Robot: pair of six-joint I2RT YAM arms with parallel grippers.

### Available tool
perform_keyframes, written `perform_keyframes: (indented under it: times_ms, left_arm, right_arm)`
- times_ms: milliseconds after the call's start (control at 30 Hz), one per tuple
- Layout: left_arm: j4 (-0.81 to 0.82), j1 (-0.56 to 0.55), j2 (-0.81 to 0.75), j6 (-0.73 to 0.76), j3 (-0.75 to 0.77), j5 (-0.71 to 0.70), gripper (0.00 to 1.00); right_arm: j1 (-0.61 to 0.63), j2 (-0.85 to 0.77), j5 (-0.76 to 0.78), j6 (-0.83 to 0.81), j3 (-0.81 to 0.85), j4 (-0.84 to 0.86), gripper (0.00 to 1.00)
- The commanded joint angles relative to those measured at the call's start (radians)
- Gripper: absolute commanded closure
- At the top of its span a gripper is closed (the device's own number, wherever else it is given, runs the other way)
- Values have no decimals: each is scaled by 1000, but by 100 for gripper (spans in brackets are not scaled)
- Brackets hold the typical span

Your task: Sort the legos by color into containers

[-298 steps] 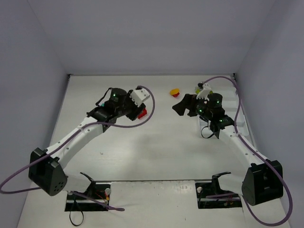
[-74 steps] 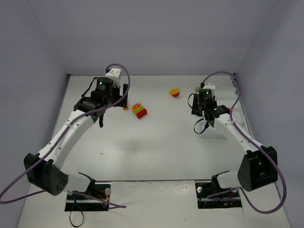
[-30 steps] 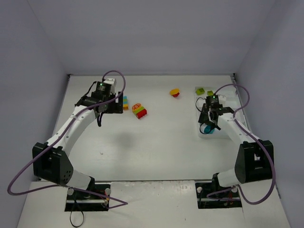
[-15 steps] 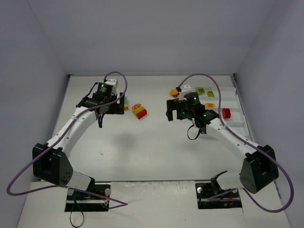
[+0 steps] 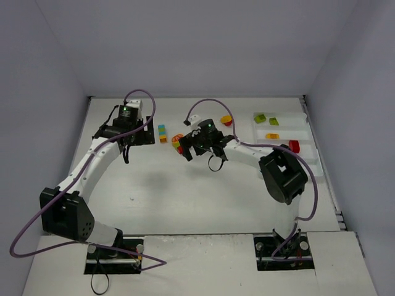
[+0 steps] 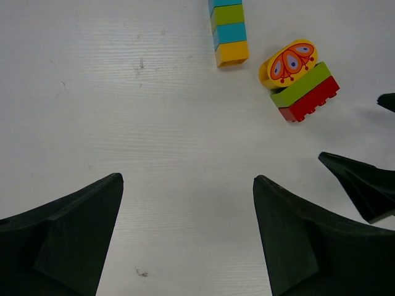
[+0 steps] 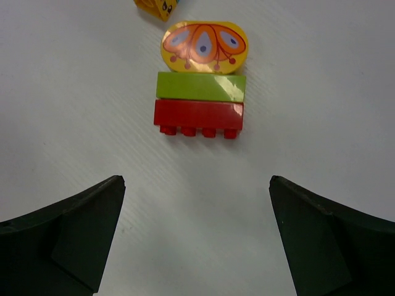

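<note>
A stack of a yellow butterfly brick [image 7: 204, 46], a lime green brick [image 7: 200, 86] and a red brick [image 7: 198, 115] lies on its side on the table. My right gripper [image 7: 197, 179] hangs open just short of it, empty. In the top view this stack [image 5: 177, 142] sits at the right gripper [image 5: 185, 148]. A column of cyan, green and orange bricks [image 6: 228, 34] lies beyond my open, empty left gripper [image 6: 187, 180]. That column [image 5: 162, 133] is just right of the left gripper [image 5: 144, 135]. The white tray [image 5: 307, 137] holds a green brick [image 5: 260, 118], an orange brick [image 5: 272, 136] and a red brick [image 5: 294, 146].
A yellow-and-red piece [image 5: 226, 120] lies between the stack and the tray. Grey walls close in the table on the left, back and right. The right arm stretches across the middle of the table, and its fingers [image 6: 358, 182] show in the left wrist view.
The right arm has swung left from the tray across the table to the butterfly stack, and its jaws are wide open. The left gripper has drawn slightly left of the column.
</note>
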Motion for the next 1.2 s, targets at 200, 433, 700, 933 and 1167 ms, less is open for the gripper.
perform_keyframes:
  times_ms: [200, 433, 700, 933, 1167]
  left_arm:
    - [37, 4, -28, -14, 12, -4, 21]
    - [34, 10, -23, -18, 12, 7, 20]
    - [34, 11, -20, -17, 12, 8, 20]
    - [45, 11, -26, -24, 10, 69, 20]
    - [103, 11, -81, -36, -13, 284, 20]
  right_arm:
    - [14, 166, 11, -34, 198, 99, 0]
    - [23, 252, 33, -27, 272, 99, 0]
    - [26, 269, 53, -32, 261, 105, 23]
    - [26, 183, 54, -55, 142, 163, 75]
    - [26, -109, -39, -109, -153, 320, 96]
